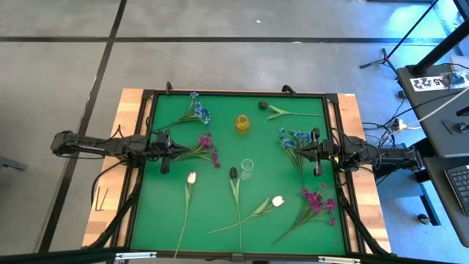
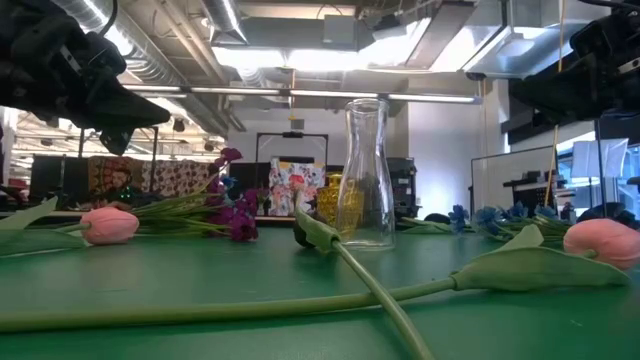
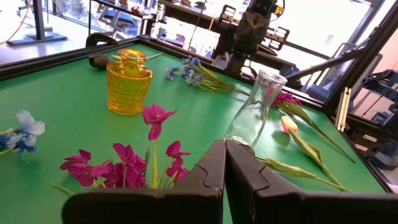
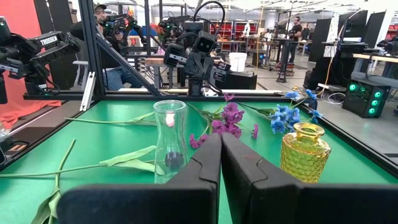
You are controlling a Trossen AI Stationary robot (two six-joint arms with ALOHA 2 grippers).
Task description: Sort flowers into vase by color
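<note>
Left gripper [image 1: 165,163], fingers closed and empty, hovers just beside the magenta spray [image 1: 206,147]; right gripper [image 1: 316,161], likewise closed, hovers beside the blue spray [image 1: 294,138].

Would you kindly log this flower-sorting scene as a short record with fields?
surface: green mat
vases: amber glass vase and clear glass vase, both upright and empty
flowers: blue sprays, magenta sprays, pale tulips, dark tulips, all lying on the mat
left gripper: shut, holding nothing, beside a magenta spray
right gripper: shut, holding nothing, beside a blue spray
</note>
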